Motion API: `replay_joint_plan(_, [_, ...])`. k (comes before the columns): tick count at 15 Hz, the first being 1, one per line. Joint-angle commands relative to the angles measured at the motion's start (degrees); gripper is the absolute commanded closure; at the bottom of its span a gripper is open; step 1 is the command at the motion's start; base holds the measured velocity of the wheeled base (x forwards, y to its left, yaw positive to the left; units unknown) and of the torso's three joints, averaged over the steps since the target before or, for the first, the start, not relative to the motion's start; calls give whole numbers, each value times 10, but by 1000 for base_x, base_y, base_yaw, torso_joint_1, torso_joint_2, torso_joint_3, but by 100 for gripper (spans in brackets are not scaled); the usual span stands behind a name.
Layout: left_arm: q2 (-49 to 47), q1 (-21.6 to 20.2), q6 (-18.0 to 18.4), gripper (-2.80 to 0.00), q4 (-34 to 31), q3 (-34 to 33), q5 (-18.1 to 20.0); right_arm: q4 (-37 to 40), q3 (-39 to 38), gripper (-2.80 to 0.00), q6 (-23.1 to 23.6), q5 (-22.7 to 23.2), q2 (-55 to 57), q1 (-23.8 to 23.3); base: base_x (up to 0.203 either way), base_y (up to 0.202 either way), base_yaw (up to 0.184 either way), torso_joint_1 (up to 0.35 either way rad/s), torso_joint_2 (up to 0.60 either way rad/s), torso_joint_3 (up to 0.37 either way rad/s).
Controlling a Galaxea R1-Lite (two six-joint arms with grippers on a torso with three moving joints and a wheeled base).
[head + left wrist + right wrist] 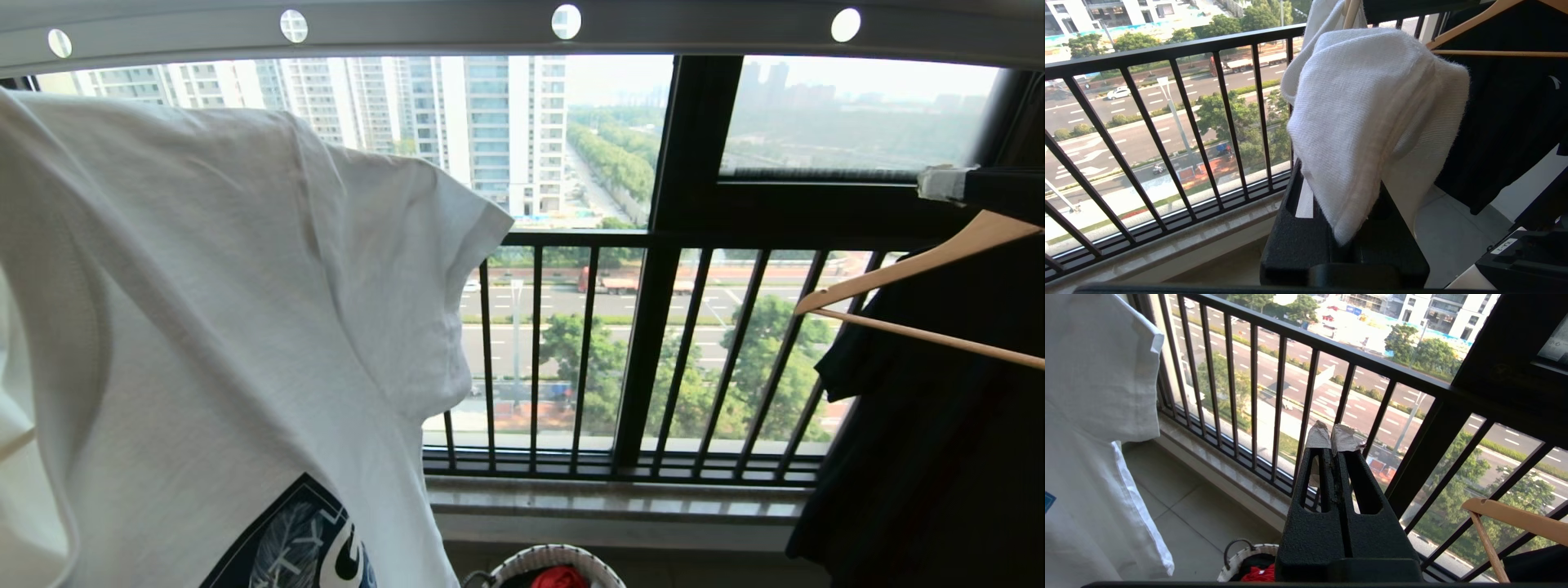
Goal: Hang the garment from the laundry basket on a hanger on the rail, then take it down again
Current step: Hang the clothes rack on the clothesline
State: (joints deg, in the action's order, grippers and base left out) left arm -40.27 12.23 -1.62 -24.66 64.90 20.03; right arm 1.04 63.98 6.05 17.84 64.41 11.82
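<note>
The left gripper [1343, 212] is raised and pinches white cloth of the T-shirt [204, 343], which hangs high below the grey rail [522, 33]. The right gripper [1331, 437] points at the window bars [1278, 396], fingers pressed together, empty, near the hanger at the right.

The T-shirt [204, 327] hangs at the left, below the rail [522, 28] overhead. A hanger [922, 269] with a garment [939, 457] behind it hangs at the right. Between them, low before the window bars [588, 359], sits the basket [563, 563], clothes inside.
</note>
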Motion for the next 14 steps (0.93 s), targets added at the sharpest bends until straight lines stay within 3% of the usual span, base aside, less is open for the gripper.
replay_joint_plan(1, [5,0,0,0,-1,-2,1,1,0,0,0,3,-6,0,0,0,0,145,-311,-164])
replay_joint_plan(9, [3,0,0,0,-1,-7,-2,1,0,0,0,21,-12,0,0,0,0,139,-287,-149])
replay_joint_plan(14, [11,0,0,0,-1,-21,-4,1,-1,0,9,29,-23,0,0,0,0,11,-28,-12])
